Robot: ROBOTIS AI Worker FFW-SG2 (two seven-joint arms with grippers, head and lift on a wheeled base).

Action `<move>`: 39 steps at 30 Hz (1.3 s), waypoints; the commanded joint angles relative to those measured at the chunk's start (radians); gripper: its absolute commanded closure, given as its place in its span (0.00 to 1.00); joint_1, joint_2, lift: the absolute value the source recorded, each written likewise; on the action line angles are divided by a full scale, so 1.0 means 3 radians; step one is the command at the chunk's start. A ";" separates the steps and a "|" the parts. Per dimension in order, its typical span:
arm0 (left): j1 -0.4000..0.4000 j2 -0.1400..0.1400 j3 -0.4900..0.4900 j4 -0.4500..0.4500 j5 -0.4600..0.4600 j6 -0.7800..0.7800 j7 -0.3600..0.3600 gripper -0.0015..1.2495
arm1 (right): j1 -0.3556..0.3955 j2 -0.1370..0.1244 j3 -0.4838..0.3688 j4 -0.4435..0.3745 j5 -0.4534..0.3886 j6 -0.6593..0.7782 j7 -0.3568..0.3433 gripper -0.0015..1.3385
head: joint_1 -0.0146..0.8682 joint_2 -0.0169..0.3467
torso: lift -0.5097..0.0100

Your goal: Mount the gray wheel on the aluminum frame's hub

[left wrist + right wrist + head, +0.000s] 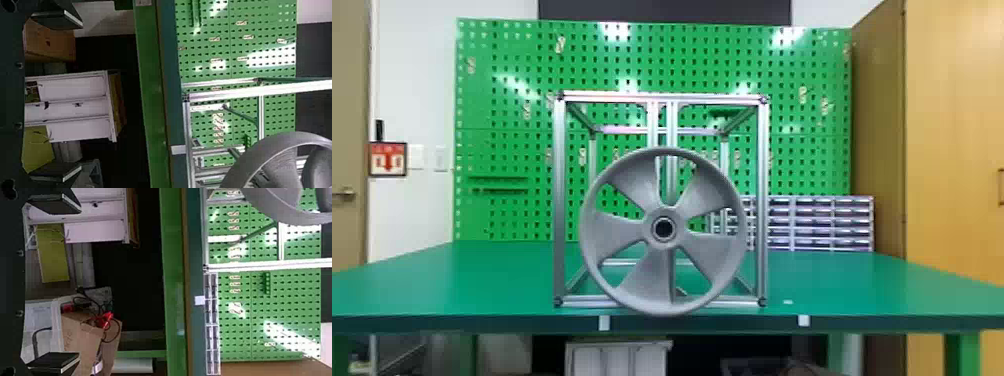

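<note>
In the head view the gray wheel [627, 230] stands upright at the front of the aluminum frame [559, 200], its center hole facing the camera; whether it sits on the hub, hidden behind it, I cannot tell. My left gripper [58, 96] is open, with nothing between its fingers, apart from the wheel [254, 156] and the frame [297, 88]. In the right wrist view my right gripper [56, 284] is likewise open and holds nothing, well away from the wheel's rim [274, 207] and the frame [250, 266].
The frame stands near the front edge of the green table [492, 280]. Behind are a green pegboard [507, 150] and small drawers [852, 225] at the right. Under the table are a white cabinet [74, 90] and a cardboard box [82, 333] with cables.
</note>
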State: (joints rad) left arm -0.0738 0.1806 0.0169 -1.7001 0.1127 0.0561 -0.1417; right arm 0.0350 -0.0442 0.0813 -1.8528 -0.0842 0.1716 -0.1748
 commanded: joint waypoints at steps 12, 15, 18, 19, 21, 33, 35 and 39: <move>0.0011 -0.0019 -0.0046 0.0058 -0.0059 -0.0085 0.0002 0.04 | -0.0019 0.0004 0.0067 0.0076 0.0086 -0.0020 0.0000 0.00 | 0.01 0.06 | 0.02; 0.0006 -0.0019 -0.0061 0.0078 -0.0059 -0.0090 0.0002 0.04 | -0.0004 0.0004 0.0056 0.0076 0.0081 -0.0009 0.0000 0.00 | 0.01 0.06 | 0.02; 0.0006 -0.0024 -0.0097 0.0093 -0.0064 -0.0090 0.0002 0.04 | 0.0032 -0.0001 0.0046 0.0076 0.0061 -0.0004 0.0000 0.00 | 0.01 0.06 | 0.02; 0.0011 -0.0029 -0.0097 0.0093 -0.0064 -0.0090 -0.0003 0.04 | 0.0032 -0.0006 0.0056 0.0076 0.0061 -0.0004 0.0000 0.00 | 0.01 0.06 | 0.02; 0.0011 -0.0029 -0.0092 0.0093 -0.0064 -0.0110 -0.0003 0.04 | 0.0016 -0.0016 0.0072 0.0076 0.0056 -0.0004 0.0000 0.00 | 0.01 0.06 | 0.02; 0.0046 -0.0029 -0.0051 0.0109 -0.0059 -0.0156 -0.0008 0.05 | 0.0037 -0.0026 0.0077 0.0076 -0.0103 0.0011 0.0000 0.00 | 0.01 0.06 | 0.02; 0.0046 -0.0029 -0.0036 0.0109 -0.0048 -0.0162 -0.0008 0.05 | 0.0032 -0.0026 0.0077 0.0076 -0.0133 0.0011 0.0000 0.00 | 0.01 0.06 | 0.02; 0.0046 -0.0034 -0.0061 0.0109 -0.0059 -0.0162 -0.0008 0.05 | 0.0068 -0.0021 0.0046 0.0076 -0.0220 0.0011 0.0000 0.00 | 0.01 0.06 | 0.02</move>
State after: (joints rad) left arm -0.0599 0.1707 0.0026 -1.6674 0.0976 0.0084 -0.1442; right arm 0.0478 -0.0514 0.1022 -1.8300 -0.1278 0.1748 -0.1749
